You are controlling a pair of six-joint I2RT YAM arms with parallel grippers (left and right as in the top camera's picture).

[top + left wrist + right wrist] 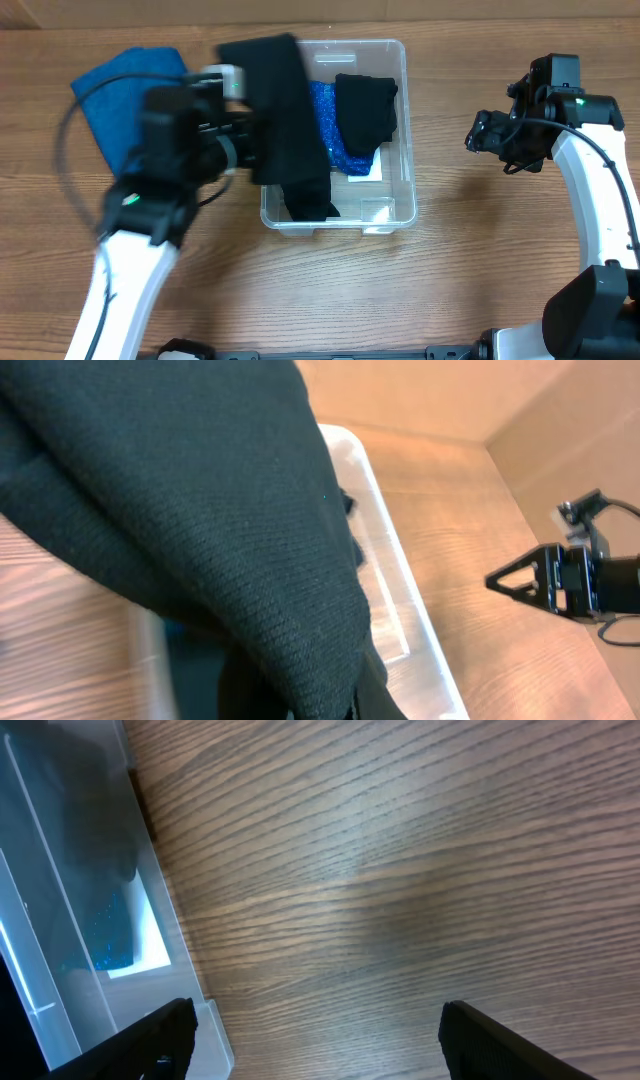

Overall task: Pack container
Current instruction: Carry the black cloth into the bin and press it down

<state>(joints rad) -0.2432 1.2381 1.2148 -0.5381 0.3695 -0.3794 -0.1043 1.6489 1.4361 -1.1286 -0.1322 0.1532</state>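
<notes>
Jaws of the left gripper (242,143) pinch a black knit cloth (285,120) above the clear container (409,150), centre frame overhead. Left wrist: the cloth fills the left half. Right wrist: the right gripper (315,1020) has its jaws spread over the wooden counter (400,870), with the container at the left edge.

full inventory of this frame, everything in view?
container: 1, clear plastic, table centre.
long black cloth: 1, black, held in the air above the container's left side.
folded black cloth: 1, black, inside, far right corner.
sparkly blue cloth: 1, blue, inside, partly hidden by both black cloths.
label: 1, white, on the container's bottom.
blue towel: 1, blue, on the table left of the container, partly behind the left arm.
table: 1, brown wood grain.
left gripper: 1, black, holding the long black cloth; fingers hidden.
right gripper: 1, black, open, empty, over bare table right of the container.
</notes>
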